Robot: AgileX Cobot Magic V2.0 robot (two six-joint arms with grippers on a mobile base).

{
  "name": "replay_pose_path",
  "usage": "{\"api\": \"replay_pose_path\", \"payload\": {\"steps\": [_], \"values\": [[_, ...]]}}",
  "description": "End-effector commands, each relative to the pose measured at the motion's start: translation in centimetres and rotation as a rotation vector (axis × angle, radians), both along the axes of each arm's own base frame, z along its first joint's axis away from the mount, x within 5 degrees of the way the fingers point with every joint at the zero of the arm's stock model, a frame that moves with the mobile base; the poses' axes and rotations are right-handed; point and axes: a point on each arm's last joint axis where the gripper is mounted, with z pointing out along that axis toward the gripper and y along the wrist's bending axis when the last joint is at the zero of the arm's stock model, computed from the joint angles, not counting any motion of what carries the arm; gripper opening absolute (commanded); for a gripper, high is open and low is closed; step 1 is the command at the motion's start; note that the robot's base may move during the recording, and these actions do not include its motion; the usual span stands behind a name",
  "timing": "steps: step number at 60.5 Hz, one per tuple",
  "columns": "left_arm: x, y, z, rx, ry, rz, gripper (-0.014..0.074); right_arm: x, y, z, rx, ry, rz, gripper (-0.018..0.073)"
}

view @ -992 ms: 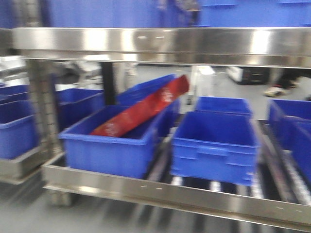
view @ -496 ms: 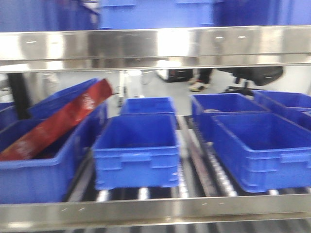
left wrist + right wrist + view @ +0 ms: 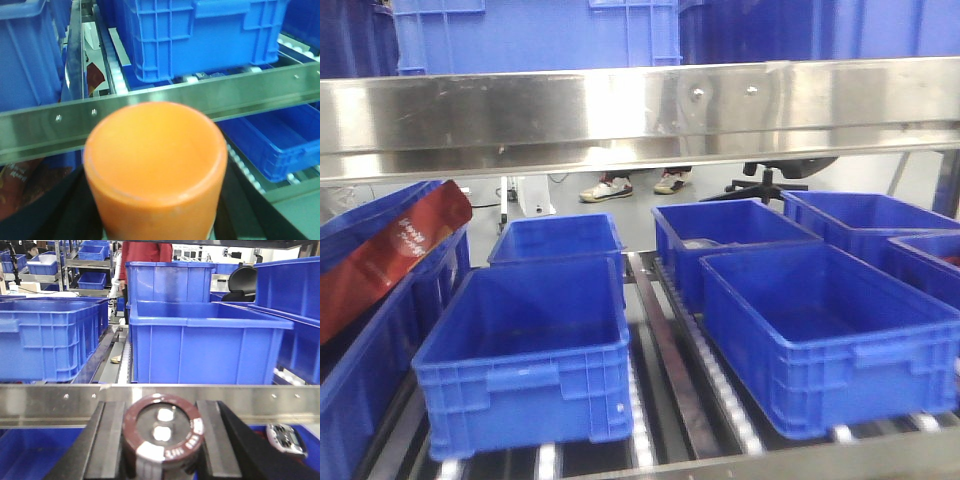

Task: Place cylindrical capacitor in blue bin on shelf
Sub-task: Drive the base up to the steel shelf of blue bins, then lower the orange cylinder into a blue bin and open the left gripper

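Right tool (image 3: 161, 442) clamps cylindrical capacitor (image 3: 162, 432), left tool (image 3: 156, 215) orange cylinder (image 3: 155, 150); front view: shelf (image 3: 640, 110).

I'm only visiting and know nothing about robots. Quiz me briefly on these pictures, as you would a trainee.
1. True or false: the right gripper holds the cylindrical capacitor in front of the shelf.
2. The cylinder in the left gripper is: A green, B orange, C white.
3. Fill in: in the front view, the red bag leans in the bin at the ____ edge.
Key: 1 true; 2 B; 3 left.
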Motion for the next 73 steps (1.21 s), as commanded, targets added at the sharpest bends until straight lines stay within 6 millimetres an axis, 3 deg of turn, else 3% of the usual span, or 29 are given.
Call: {"api": "replay_pose_path", "payload": {"steps": [1,73], "values": [[-0.10,-0.08,0.29,-0.009,-0.024,-0.010,-0.0111,-0.04,-0.03,0.18,0.000,-0.022,-0.003,-0.0109],[-0.10,-0.08,0.29,-0.009,-0.024,-0.010,-0.0111,-0.04,-0.03,0.18,0.000,-0.022,-0.003,-0.0109]]}}
